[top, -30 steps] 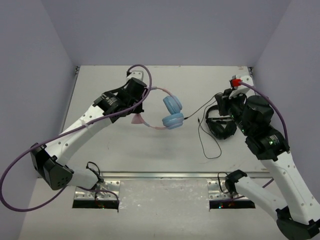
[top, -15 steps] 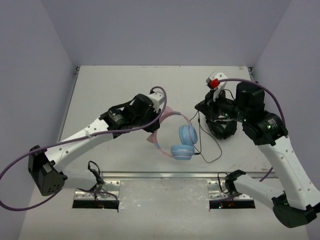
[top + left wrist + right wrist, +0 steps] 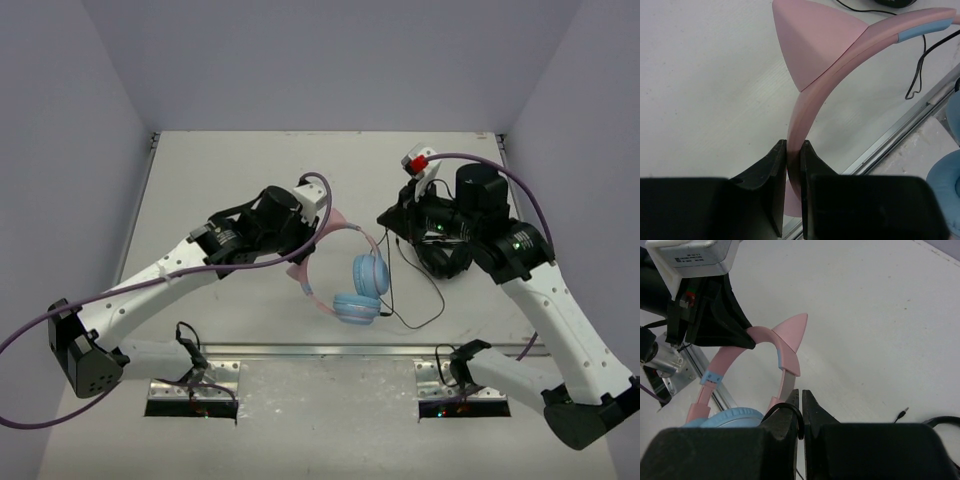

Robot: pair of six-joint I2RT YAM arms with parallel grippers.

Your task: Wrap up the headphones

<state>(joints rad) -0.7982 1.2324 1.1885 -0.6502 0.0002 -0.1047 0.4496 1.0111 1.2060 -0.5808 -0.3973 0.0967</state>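
left gripper [image 3: 793, 146] clamped on headphones [image 3: 821, 55], right gripper [image 3: 800, 393] pinching cable [image 3: 785, 406]

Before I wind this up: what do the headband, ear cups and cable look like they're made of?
Headband: smooth, matte pink moulded plastic by the look, with even colour, crisp edges and a rigid cat ear. Ear cups: light blue with a dull, fine-grained surface, probably padded leatherette, though little of them shows up close. Cable: thin and black, likely rubber-sheathed wire, since it bends in loose loops.

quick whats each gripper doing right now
left gripper: shut on the pink headband
right gripper: shut, pinching the black cable
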